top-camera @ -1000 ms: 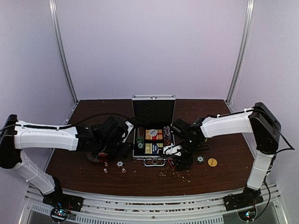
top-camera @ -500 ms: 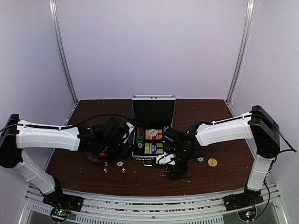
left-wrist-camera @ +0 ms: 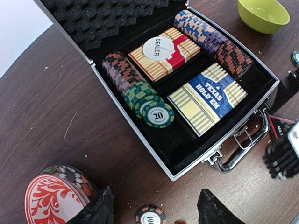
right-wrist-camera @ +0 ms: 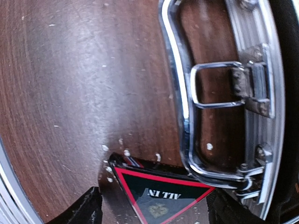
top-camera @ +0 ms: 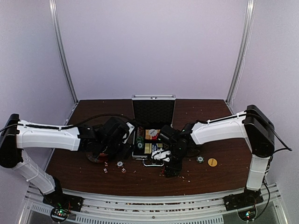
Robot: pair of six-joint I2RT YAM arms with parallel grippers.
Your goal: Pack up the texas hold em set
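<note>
Right claw (right-wrist-camera: pixel 152 205) released, straddling triangular ALL IN button (right-wrist-camera: pixel 156 193) at lower frame beside case handle (right-wrist-camera: pixel 175 93); fingers may snag it. Left claw (left-wrist-camera: pixel 154 207) released, empty.

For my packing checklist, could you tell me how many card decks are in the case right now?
2: one red-banded deck under the round dealer button, toward the lid, and one blue Texas Hold'em deck nearer the handle.

Silver case (left-wrist-camera: pixel 140 140), lime-green bowl (left-wrist-camera: pixel 264 14), red floral tin (left-wrist-camera: pixel 53 196), black-and-red triangular button (right-wrist-camera: pixel 159 193)
</note>
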